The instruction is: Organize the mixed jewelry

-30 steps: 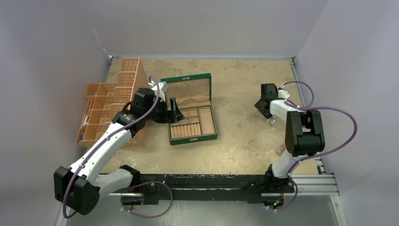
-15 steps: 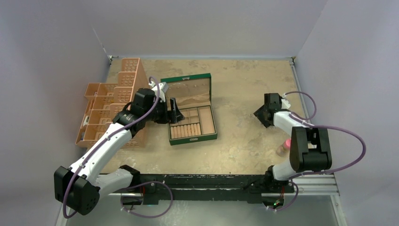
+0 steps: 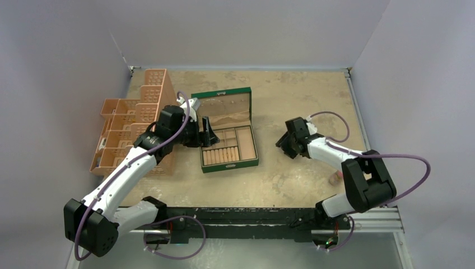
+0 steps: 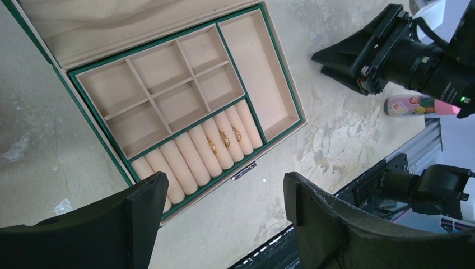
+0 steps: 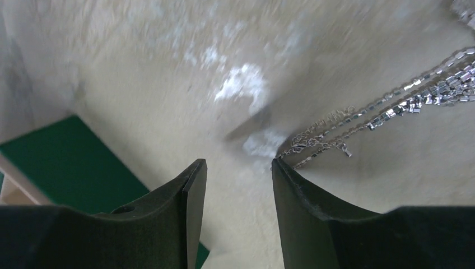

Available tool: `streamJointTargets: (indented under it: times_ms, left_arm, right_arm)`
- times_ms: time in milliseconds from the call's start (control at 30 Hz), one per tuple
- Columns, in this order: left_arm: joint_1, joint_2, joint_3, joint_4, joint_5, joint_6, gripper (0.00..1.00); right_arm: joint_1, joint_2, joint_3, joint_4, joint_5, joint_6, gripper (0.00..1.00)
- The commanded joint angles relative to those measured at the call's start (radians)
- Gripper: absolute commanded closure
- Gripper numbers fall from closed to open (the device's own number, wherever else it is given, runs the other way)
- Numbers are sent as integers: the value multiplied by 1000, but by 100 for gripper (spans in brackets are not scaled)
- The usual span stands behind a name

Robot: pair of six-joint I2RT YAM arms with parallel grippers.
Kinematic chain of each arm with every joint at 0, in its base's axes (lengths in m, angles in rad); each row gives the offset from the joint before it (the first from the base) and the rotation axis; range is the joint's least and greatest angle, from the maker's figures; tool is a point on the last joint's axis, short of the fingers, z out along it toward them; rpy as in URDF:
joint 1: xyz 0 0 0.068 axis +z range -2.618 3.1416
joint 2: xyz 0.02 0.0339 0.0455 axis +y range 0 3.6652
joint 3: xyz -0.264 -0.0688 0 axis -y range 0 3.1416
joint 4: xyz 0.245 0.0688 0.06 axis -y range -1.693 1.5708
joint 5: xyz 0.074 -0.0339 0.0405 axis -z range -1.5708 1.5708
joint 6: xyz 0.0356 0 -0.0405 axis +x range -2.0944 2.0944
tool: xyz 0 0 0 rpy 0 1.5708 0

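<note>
Standing apart with nothing between them are the jaws of the right gripper; the glittery silver link chain lies just off its right finger, its length running away rightward, so this arm is far the nearer. Farther left, the wide-open left gripper hangs over the green hinged box with tan compartments, tiny gold rings in its rolls.

Top camera high, rear, distant; wrist cameras close, downward; green box shared.
</note>
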Motion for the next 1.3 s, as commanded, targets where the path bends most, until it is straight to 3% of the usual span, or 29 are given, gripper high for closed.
streamJointTargets:
  times_ms: [0,167,533,800,1033,1267]
  left_arm:
    - [-4,-26,-2,38,4,11,25]
    - [-4,-23,-2,38,1,11,25]
    - [-4,-24,-1,34,-7,14,25]
    - [-4,-26,1,32,-13,18,25]
    - [-4,-23,3,30,-18,21,25]
    - [-4,-26,3,21,-39,23,25]
  right_arm:
    - [93,28,-21,-149,-43,113,50]
    - [150,48,24,-145,-38,132,51]
    - [148,124,105,-260,159,86,55]
    - [134,181,127,-254,253,66,55]
    - [121,296,256,-122,212,-68,56]
    - [121,331,324,-35,32,-122,58]
